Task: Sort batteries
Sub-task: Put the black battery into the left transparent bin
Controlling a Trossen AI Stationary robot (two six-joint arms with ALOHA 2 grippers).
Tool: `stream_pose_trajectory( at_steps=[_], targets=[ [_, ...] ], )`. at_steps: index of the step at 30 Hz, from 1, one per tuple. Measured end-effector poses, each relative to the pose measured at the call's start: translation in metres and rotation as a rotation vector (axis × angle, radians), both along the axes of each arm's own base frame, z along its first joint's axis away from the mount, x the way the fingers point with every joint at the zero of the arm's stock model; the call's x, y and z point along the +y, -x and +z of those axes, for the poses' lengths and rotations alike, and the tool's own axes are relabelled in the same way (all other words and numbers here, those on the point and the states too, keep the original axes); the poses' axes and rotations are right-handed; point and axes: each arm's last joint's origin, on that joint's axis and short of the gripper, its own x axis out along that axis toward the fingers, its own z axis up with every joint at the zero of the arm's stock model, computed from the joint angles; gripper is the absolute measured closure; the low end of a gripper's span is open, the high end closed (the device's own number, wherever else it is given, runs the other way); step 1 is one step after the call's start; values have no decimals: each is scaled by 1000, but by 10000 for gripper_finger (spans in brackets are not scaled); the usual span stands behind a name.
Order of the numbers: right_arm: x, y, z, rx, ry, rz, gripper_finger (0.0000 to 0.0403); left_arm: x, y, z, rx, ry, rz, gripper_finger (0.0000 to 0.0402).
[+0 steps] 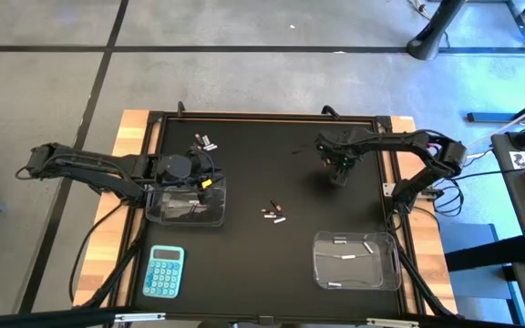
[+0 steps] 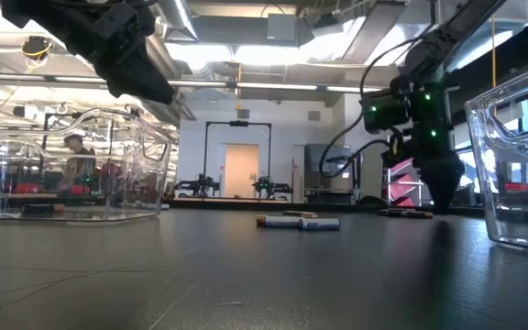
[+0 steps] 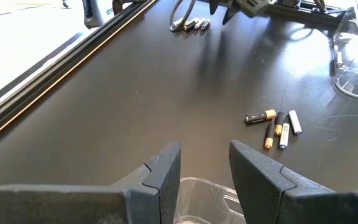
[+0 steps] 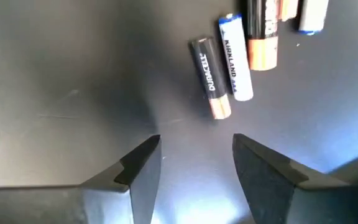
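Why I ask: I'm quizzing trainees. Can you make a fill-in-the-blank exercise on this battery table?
1. The calculator by the left arm is ___ in colour.
2. The left pincer hangs over a clear plastic ___.
3. The right pincer and the left one both stand ___, holding nothing.
4. Just ahead of the right pincer, the dark battery carries the brand name ___.

Missing words: blue; tub; open; Duracell.

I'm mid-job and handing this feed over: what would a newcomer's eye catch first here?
Probably the loose batteries clustered mid-table on the black mat, between the two clear tubs. The left end effector hangs open over the left tub, while the right end effector hovers open at the far side near another few batteries. The blue calculator stands out on the near-left part of the mat.
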Motion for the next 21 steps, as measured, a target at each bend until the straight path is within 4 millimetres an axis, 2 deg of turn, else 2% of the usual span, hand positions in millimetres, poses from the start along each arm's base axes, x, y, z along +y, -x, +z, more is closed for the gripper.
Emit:
stream_pose_trajectory(
  at_steps=[5,21],
  targets=[
    [-1,3,-10,-43,14,36,204,0,0,0,0,0,0,275],
    [-3,-13,0,-190,-103,144,204,0,-1,3,-29,0,-1,275]
  ],
)
